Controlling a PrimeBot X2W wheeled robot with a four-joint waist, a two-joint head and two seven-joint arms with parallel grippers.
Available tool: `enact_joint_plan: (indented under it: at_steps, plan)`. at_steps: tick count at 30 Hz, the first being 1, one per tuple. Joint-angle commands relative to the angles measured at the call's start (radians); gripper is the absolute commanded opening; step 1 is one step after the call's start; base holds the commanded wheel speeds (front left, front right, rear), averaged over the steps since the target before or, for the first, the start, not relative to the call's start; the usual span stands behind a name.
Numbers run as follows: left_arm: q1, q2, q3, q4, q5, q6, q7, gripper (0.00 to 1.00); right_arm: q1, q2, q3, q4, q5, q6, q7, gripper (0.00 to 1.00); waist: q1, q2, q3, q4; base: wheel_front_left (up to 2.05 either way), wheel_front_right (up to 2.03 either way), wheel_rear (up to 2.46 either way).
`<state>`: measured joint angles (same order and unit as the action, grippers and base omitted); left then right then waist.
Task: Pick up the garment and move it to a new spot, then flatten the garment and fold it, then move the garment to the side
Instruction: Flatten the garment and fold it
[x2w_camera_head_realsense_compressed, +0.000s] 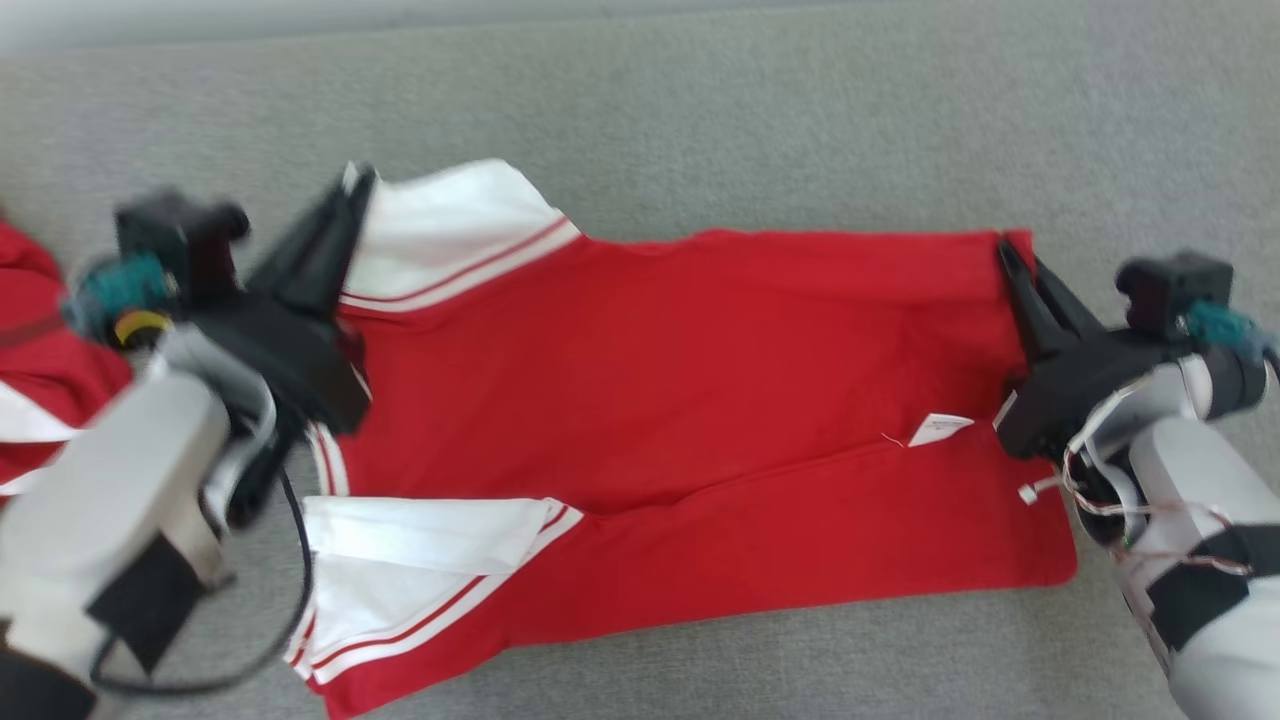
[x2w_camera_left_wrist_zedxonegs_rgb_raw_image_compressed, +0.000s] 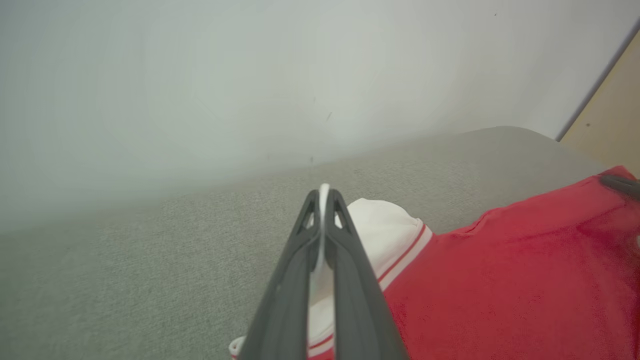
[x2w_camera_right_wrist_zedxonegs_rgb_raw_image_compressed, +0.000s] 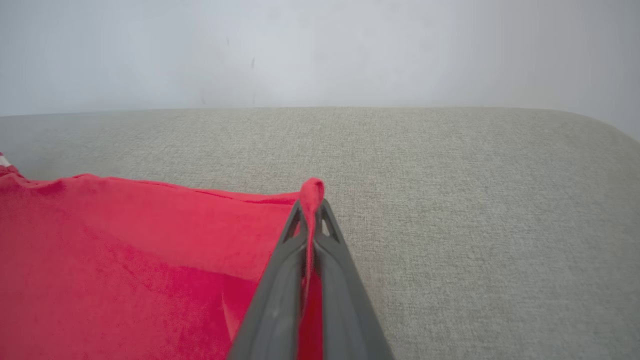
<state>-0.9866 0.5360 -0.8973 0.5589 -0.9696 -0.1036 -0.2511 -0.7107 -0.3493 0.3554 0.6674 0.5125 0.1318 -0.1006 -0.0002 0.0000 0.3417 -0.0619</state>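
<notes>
Now in left hand (x2w_camera_head_realsense_compressed: 357, 182) and right hand (x2w_camera_head_realsense_compressed: 1006, 252): garment (x2w_camera_head_realsense_compressed: 650, 370)

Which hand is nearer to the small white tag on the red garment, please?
Right. The right hand pinches the garment near the white tag; the left hand grips its white sleeve at the far end.

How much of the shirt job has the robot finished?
Done, it seems: the garment lies spread out on the gray surface. In hand: the left gripper pinches its white sleeve and the right gripper pinches its red hem corner, probably to fold it. Left: finishing the fold and moving it to the side.
</notes>
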Motion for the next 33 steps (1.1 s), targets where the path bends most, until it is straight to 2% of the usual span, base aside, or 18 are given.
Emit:
enact_joint_plan:
  at_steps: [1, 9, 15, 20, 21, 22, 23, 24, 29, 33]
  plan:
    - [0.050, 0.007, 0.007, -0.037, 0.009, 0.015, -0.010, 0.00, 0.031, -0.016, 0.001, 0.004, 0.012, -0.002, -0.018, 0.00, 0.0002, 0.0000, -0.045, 0.043, 0.00, 0.00, 0.00]
    - [0.314, -0.012, 0.141, -0.271, 0.051, 0.100, -0.014, 0.00, 0.113, -0.042, -0.008, 0.011, 0.048, -0.002, -0.092, 0.00, 0.0002, 0.0000, -0.083, 0.065, 0.00, 0.00, 0.00]
    - [0.464, -0.042, 0.215, -0.354, 0.098, 0.128, -0.014, 0.00, 0.171, -0.064, -0.015, -0.011, 0.082, -0.002, -0.126, 0.00, 0.0002, 0.0000, -0.105, 0.076, 0.00, 0.00, 0.00]
    - [0.575, -0.081, 0.252, -0.372, 0.119, 0.124, -0.014, 0.00, 0.243, -0.070, -0.005, -0.042, 0.110, -0.002, -0.129, 0.00, 0.0002, 0.0000, -0.121, 0.078, 0.00, 0.00, 0.00]
    - [0.592, -0.086, 0.260, -0.367, 0.126, 0.125, -0.014, 0.00, 0.253, -0.072, -0.003, -0.052, 0.111, -0.002, -0.130, 0.20, 0.0002, 0.0000, -0.123, 0.075, 0.00, 0.00, 0.00]
    - [0.608, -0.093, 0.271, -0.365, 0.136, 0.128, -0.015, 0.04, 0.262, -0.074, -0.003, -0.061, 0.111, -0.002, -0.134, 0.88, 0.0002, 0.0000, -0.125, 0.073, 0.00, 0.00, 0.00]
    - [0.624, -0.100, 0.286, -0.363, 0.148, 0.130, -0.015, 0.45, 0.272, -0.074, -0.001, -0.070, 0.112, -0.002, -0.137, 1.00, 0.0002, 0.0000, -0.127, 0.071, 0.00, 0.00, 0.00]
    - [0.640, -0.106, 0.299, -0.363, 0.163, 0.128, -0.015, 1.00, 0.284, -0.074, -0.003, -0.081, 0.113, -0.002, -0.139, 1.00, 0.0002, 0.0000, -0.129, 0.069, 0.00, 0.00, 0.00]
    - [0.722, -0.140, 0.402, -0.366, 0.224, 0.128, -0.015, 1.00, 0.335, -0.081, -0.024, -0.142, 0.120, -0.002, -0.148, 1.00, 0.0002, 0.0000, -0.146, 0.065, 0.00, 0.00, 0.00]
    - [0.793, -0.184, 0.537, -0.406, 0.316, 0.133, -0.015, 1.00, 0.377, -0.092, -0.050, -0.178, 0.125, -0.002, -0.146, 1.00, 0.0002, 0.0000, -0.163, 0.068, 0.00, 0.00, 0.00]
